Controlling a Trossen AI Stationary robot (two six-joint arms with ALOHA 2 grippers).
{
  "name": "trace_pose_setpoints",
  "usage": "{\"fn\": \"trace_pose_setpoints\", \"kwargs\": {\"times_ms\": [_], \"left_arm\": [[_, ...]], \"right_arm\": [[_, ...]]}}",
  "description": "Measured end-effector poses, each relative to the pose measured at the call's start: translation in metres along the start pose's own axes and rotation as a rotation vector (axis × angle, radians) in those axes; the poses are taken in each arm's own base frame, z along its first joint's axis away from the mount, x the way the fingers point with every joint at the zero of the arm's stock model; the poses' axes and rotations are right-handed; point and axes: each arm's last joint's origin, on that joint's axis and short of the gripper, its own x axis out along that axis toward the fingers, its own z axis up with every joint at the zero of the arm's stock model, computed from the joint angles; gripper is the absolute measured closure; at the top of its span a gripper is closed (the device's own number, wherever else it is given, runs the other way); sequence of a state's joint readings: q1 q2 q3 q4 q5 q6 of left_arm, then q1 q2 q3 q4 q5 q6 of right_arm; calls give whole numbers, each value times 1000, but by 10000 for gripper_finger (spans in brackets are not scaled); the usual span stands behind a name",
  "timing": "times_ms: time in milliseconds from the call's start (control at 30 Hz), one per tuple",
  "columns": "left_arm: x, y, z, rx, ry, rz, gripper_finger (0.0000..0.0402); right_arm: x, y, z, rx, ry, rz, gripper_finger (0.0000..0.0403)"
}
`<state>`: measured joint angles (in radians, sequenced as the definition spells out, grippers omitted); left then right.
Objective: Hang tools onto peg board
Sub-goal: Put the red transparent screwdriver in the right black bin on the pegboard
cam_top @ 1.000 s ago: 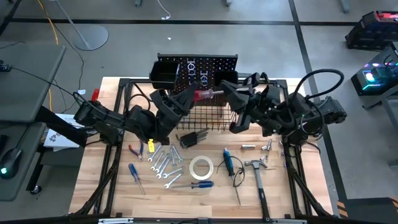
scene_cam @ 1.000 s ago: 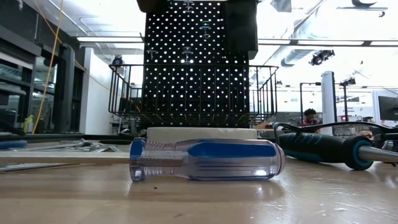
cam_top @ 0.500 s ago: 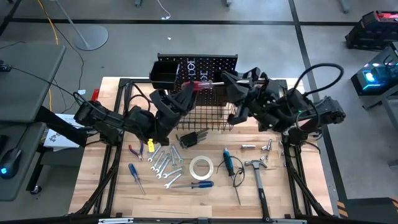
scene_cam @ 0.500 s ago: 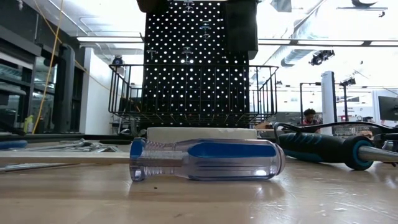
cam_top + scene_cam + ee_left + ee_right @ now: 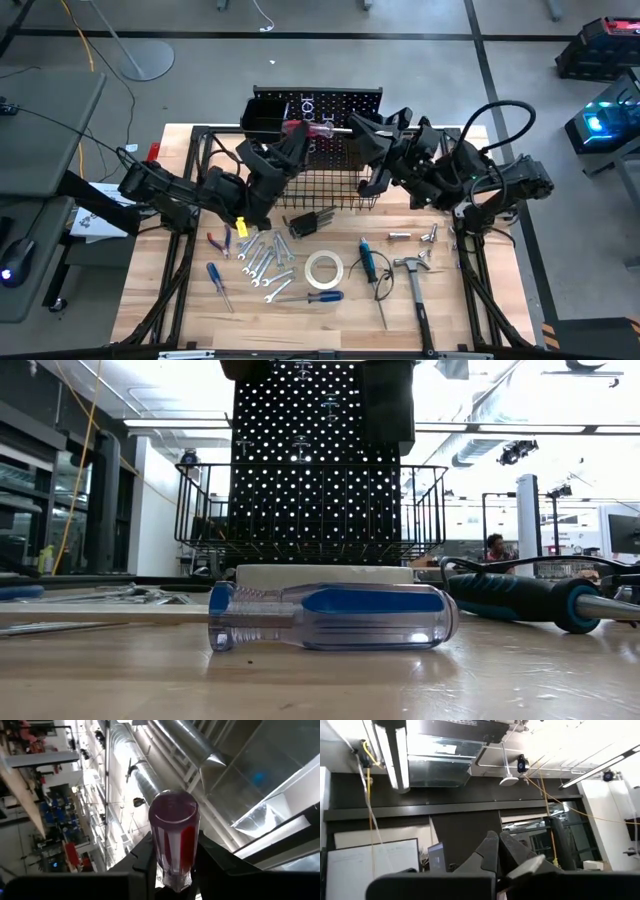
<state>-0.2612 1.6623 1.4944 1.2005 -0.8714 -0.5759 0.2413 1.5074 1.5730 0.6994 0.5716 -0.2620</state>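
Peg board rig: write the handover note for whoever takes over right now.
Left gripper: jaws closed on the handle of the red-handled screwdriver, above the wire basket in front of the peg board.
Right gripper: shut on that screwdriver's shaft, opposite.
On the table: wrenches, pliers, tape roll, hammer, blue-handled screwdriver.
Done: no tool shows hung on the board.
Left: probably release one grip, hang the screwdriver, then the rest.

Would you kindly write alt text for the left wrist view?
A red-handled screwdriver stands gripped between the left pincer fingers, its clear butt end facing the camera. Behind it are ceiling ducts and lights.
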Motion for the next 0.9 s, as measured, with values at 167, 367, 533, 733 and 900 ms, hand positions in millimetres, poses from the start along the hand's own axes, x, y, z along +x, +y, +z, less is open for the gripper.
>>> {"fn": "trace_pose_setpoints", "kwargs": {"times_ms": [167,367,533,733,900], "left_arm": [[2,2,1,19,-2,-7,318],[2,2,1,40,0,-8,318],[2,2,2,72,-17,0,318],[2,3,2,94,-32,17,318],[3,1,5,192,-36,20,318]], "right_arm": [[-2,3,0,38,11,10,403],[-8,12,2,39,27,46,379],[-15,14,13,66,59,49,297],[-28,14,35,49,77,-23,202],[-44,14,62,-28,102,-15,184]]}}
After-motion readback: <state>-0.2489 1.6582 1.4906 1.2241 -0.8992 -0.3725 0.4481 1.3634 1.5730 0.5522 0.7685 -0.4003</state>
